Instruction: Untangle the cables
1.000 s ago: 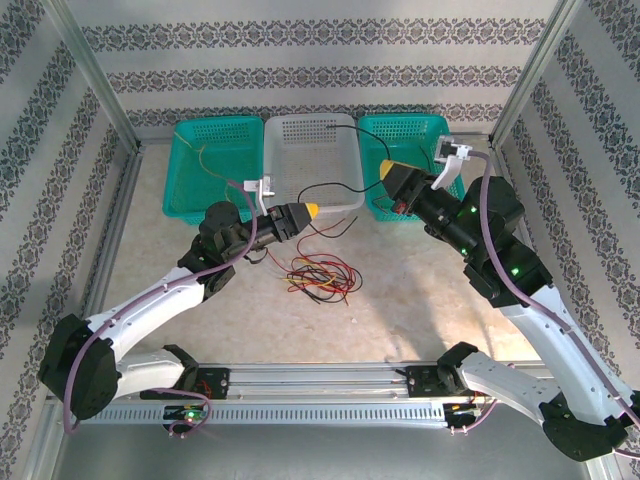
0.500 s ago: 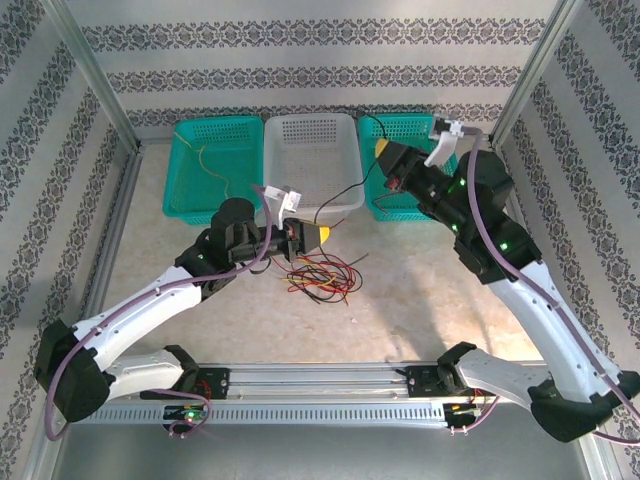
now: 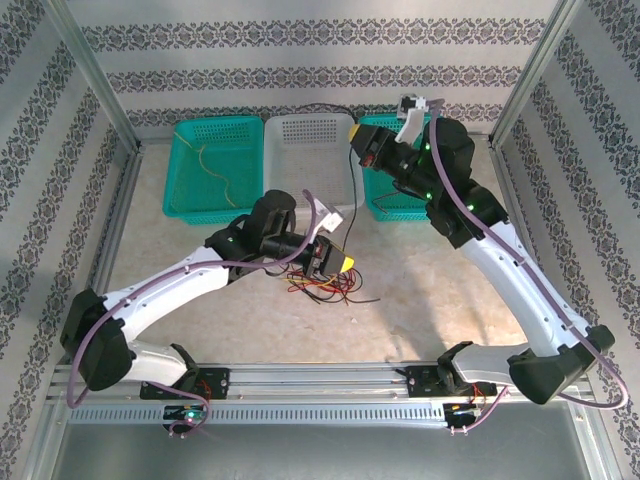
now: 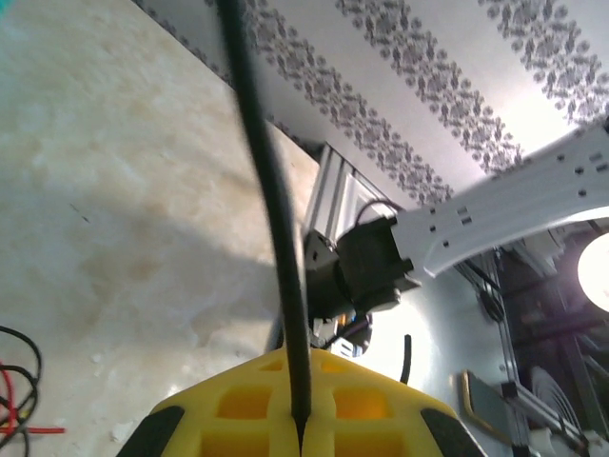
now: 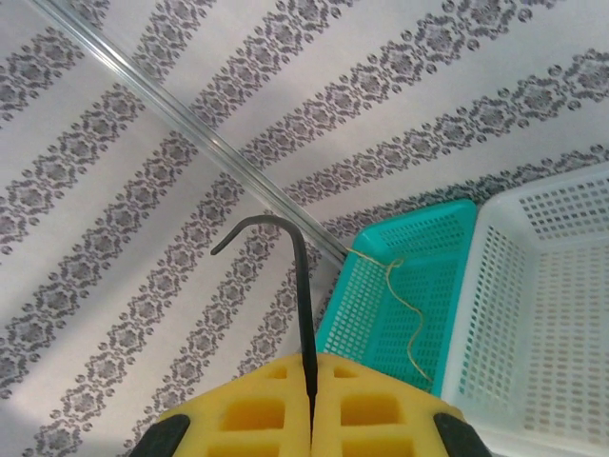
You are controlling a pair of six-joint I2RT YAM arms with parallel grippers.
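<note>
Progress partial: a yellow cable [image 5: 417, 324] lies in the left teal basket [image 3: 218, 123]; left tool [image 4: 300, 419] and right tool [image 5: 311, 390] each pressed together on black cable [image 4: 274, 200]; red, yellow and black tangle [image 3: 322, 284] sits unsorted on the bench [image 3: 440, 290] just beside the left tool; from above the black cable's run between tools is too thin to trace; one strand or two, cannot tell.

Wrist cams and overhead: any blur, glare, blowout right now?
Left wrist: black cable soft, close to the lens; blown-out bright spot at right edge. Right wrist: even light, teal basket and white basket sharp. Top external: evenly lit, shadows soft.
</note>
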